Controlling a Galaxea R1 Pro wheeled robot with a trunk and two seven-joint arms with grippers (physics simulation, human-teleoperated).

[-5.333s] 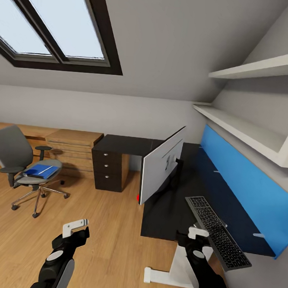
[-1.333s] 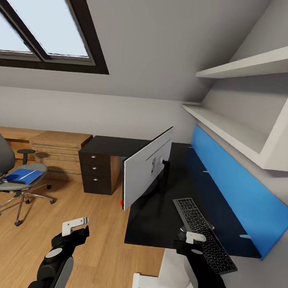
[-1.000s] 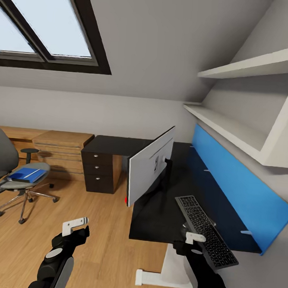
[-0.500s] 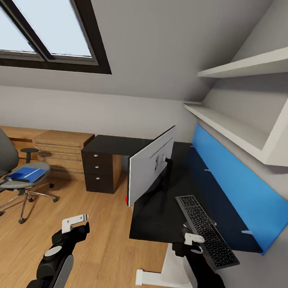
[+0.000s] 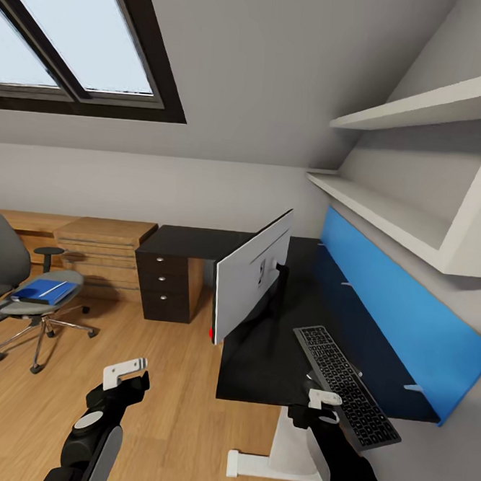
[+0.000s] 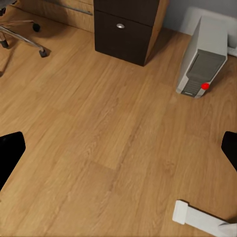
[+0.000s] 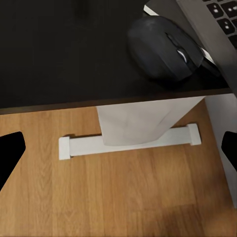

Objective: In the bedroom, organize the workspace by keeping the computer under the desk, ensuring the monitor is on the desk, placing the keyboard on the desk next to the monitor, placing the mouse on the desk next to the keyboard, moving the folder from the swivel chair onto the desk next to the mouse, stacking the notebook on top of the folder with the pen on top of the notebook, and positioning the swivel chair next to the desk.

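The small rounded black mouse (image 7: pixel 165 49) sits on the black-topped desk (image 5: pixel 260 358) at its front edge, touching the slim dark-grey keyboard (image 5: pixel 345 385), whose long axis runs from 5 toward 11 o'clock in the head view. The right gripper (image 5: pixel 320 400) hovers just short of that edge, fingers spread and empty; the mouse lies just ahead at 12 o'clock. The left gripper (image 5: pixel 123 373) hangs over the floor, released, well apart.
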